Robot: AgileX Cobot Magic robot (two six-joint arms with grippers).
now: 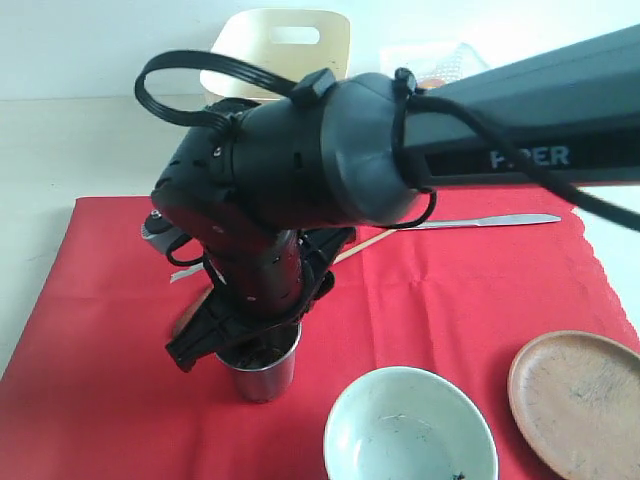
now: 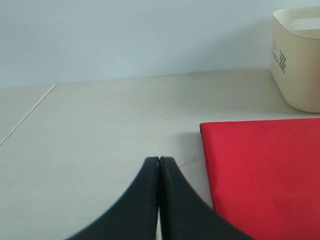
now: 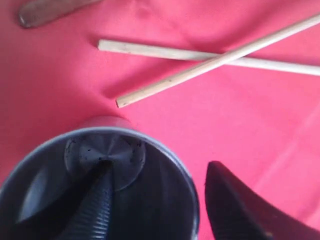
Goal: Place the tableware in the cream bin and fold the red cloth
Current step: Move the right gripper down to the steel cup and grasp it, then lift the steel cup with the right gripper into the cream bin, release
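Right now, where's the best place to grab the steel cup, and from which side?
Take the steel cup by its rim wall from above, one finger inside, one outside. It stands upright on the red cloth, mouth open upward, and the right gripper straddles that wall, jaws apart.

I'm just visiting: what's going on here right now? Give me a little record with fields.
Right gripper: open, one finger inside the shiny steel cup, one outside its rim
Left gripper: shut, over bare table beside the bright red cloth
On cloth: cup, pale green-white bowl, round brown plate, silver table knife, wooden chopsticks
Cream plastic bin: beyond the cloth, contents unseen
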